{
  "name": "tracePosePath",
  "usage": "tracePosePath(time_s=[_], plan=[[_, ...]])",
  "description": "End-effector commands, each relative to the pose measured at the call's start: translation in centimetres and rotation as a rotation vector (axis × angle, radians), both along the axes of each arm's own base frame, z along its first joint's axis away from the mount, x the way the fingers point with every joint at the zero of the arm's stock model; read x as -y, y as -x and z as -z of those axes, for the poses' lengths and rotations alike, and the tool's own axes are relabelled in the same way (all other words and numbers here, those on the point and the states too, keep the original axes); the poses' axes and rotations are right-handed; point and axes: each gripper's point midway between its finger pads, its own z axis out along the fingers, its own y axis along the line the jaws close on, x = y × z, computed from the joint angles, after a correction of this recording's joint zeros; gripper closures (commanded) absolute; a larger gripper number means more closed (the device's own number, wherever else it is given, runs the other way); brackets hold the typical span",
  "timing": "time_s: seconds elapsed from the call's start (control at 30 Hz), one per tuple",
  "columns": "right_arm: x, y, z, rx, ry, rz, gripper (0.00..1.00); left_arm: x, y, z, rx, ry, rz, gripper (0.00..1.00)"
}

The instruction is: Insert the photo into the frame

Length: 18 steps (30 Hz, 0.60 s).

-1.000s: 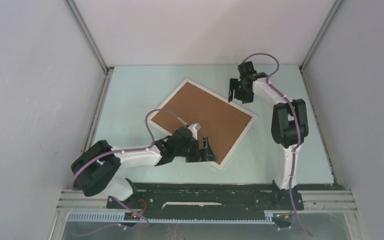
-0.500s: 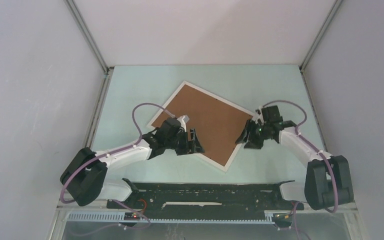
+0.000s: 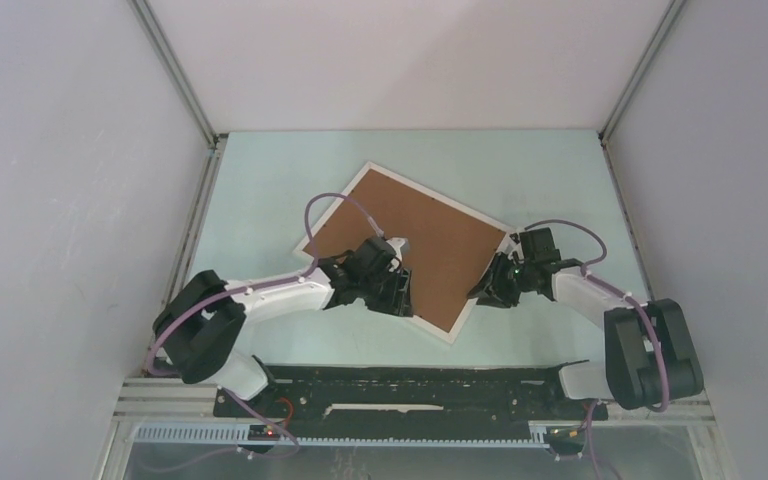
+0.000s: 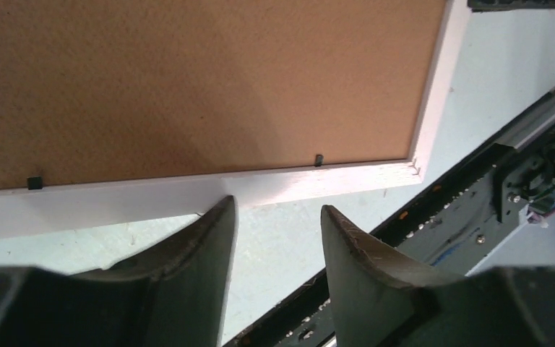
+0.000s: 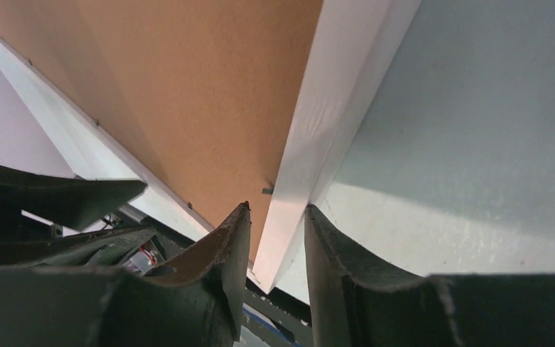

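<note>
You see the thin white rectangular picture frame (image 4: 115, 196) lying at the centre of the overhead view on the pale green table (image 3: 260, 190), brown backing board (image 3: 410, 250) upward. Your left gripper (image 4: 277, 210), jaws half apart and empty, sits at its lower-left rail; your right gripper (image 5: 277, 208) straddles the lower-right rail, and you cannot tell whether it pinches

My two arms: both stretched low, wrists turned inward.
Left gripper (image 4: 278, 210): jaws parted, pointing right. Right gripper (image 5: 276, 211): jaws parted narrower, pointing left.
</note>
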Motion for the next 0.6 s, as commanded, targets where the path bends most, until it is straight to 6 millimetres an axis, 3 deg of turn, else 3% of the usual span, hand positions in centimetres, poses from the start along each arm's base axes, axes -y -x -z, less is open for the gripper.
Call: tracePosePath(time_s=[0.0, 0.17, 0.57], plan=[[0.0, -2.0, 0.2, 0.043, -0.02, 0.024, 0.6, 0.5, -0.6, 0.2, 0.031, -0.01, 0.017, 0.47], [-0.2, -1.6, 1.4, -0.001, -0.018, 0.0, 0.66, 0.2, -0.2, 1.1, 0.009, -0.022, 0.018, 0.49], [0.6, -1.2, 3.3, -0.049, 0.155, -0.006, 0.69, 0.4, 0.3, 2.0, -0.017, -0.019, 0.026, 0.51]])
